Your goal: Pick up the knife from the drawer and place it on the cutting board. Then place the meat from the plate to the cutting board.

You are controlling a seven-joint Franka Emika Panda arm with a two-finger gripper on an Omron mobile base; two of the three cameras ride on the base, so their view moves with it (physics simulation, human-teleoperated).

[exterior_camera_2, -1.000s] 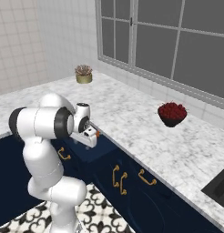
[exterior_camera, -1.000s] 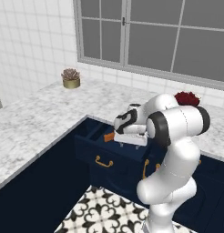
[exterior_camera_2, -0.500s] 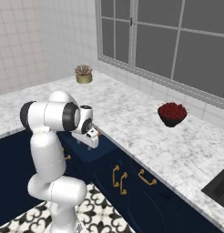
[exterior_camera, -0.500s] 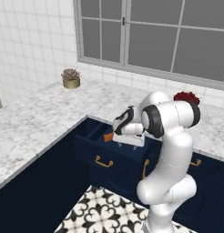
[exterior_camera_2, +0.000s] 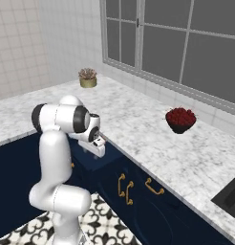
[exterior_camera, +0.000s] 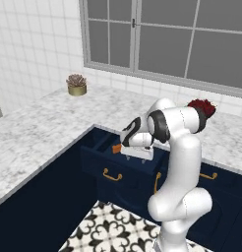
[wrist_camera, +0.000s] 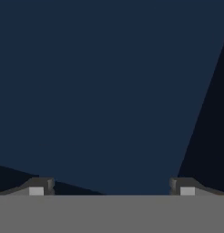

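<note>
Hand view shows the claw [wrist_camera: 111,189] spread wide above the navy drawer [exterior_camera: 101,160], so it should descend squarely over the knife [exterior_camera: 115,148] handle before closing.

We see a rendered home kitchen: a marble counter [exterior_camera: 39,128] runs along navy cabinets with brass handles [exterior_camera_2: 154,187], white tiled walls [exterior_camera: 34,44] rise behind, a grey-framed window [exterior_camera: 167,34] sits above, and patterned floor tiles [exterior_camera: 113,231] lie below. A potted plant [exterior_camera: 76,84] and a bowl of berries [exterior_camera_2: 180,118] rest on the counter.
</note>
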